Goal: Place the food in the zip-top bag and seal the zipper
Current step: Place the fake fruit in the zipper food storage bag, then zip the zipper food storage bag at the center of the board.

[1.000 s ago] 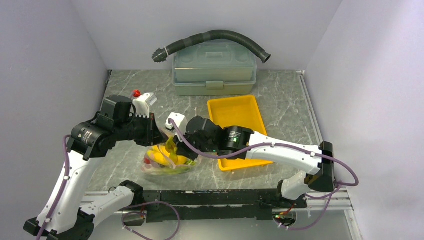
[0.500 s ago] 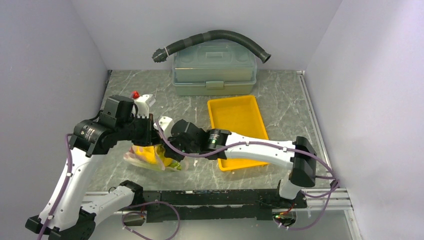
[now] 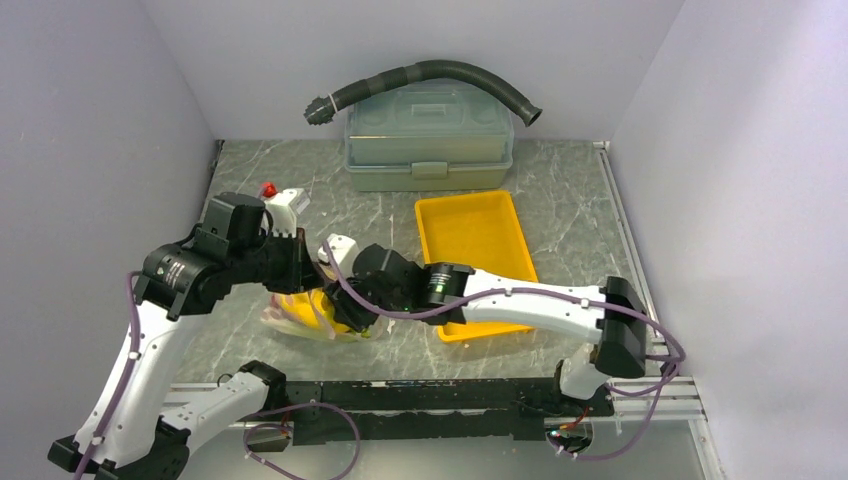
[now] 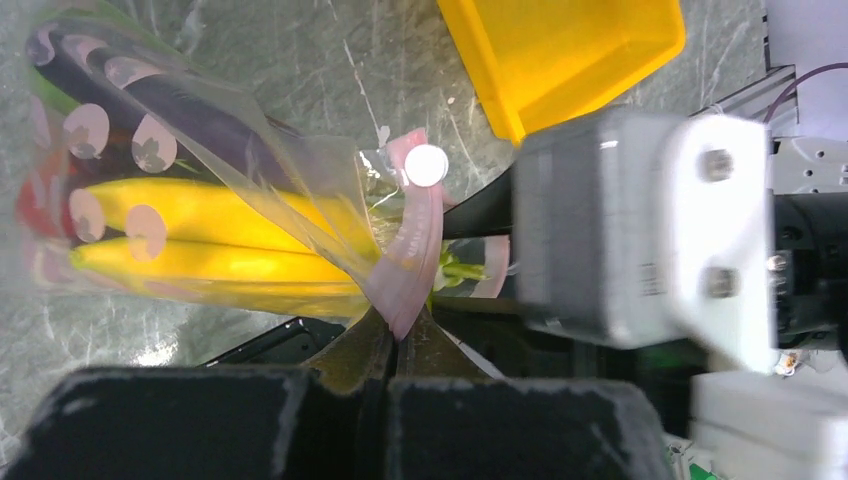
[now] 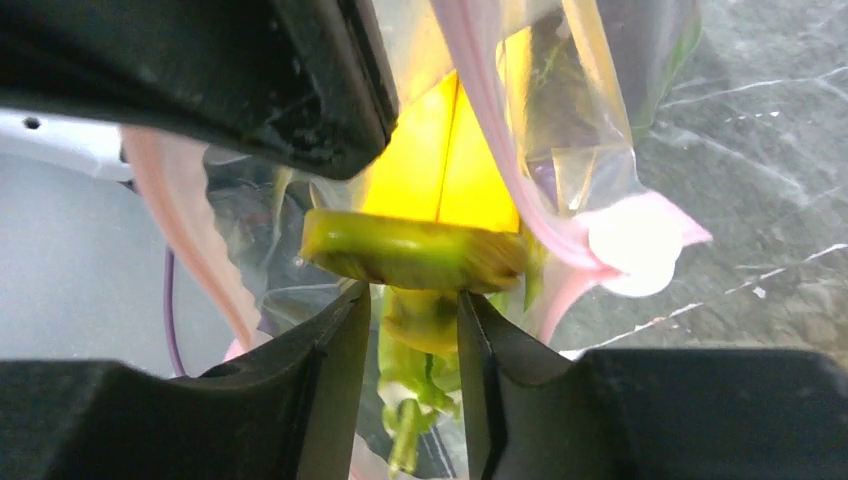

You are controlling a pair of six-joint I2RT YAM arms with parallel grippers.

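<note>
1. The left end effector (image 4: 398, 345) is fully closed on the zipper (image 4: 410, 260). Its two tips pinch the pink strip where it folds down to them.
2. The right end effector (image 5: 412, 340) has its jaws a little way apart. A green piece (image 5: 410, 250) shows in and just beyond the gap, and it is not clear whether the pads press on it.
3. The zip-top bag (image 3: 300, 318) hangs from the left end effector over the table (image 3: 570, 200) at the near left. It is directly under both end effectors, which meet over its mouth.
4. Through the clear, pink-dotted film, two yellow bananas (image 4: 220, 235) lie side by side. The purple eggplant (image 4: 170, 100) is just beside them, and a bit of red (image 4: 35, 200) shows at the bag's end furthest from its mouth.
5. The mouth is not sealed. In the right wrist view the two sides of the pink strip stand apart, with the bananas showing between them.
6. A small round white tab (image 4: 427, 165) sits on the strip just beyond the left end effector's grip.
7. The yellow tray (image 3: 470, 235) rests on the table to the right of the bag. Part of it is hidden under the right arm.
8. A grey-green lidded box (image 3: 430, 150) stands at the far edge of the table, against the back wall.
9. A black ribbed hose (image 3: 430, 70) arches over the box.
</note>
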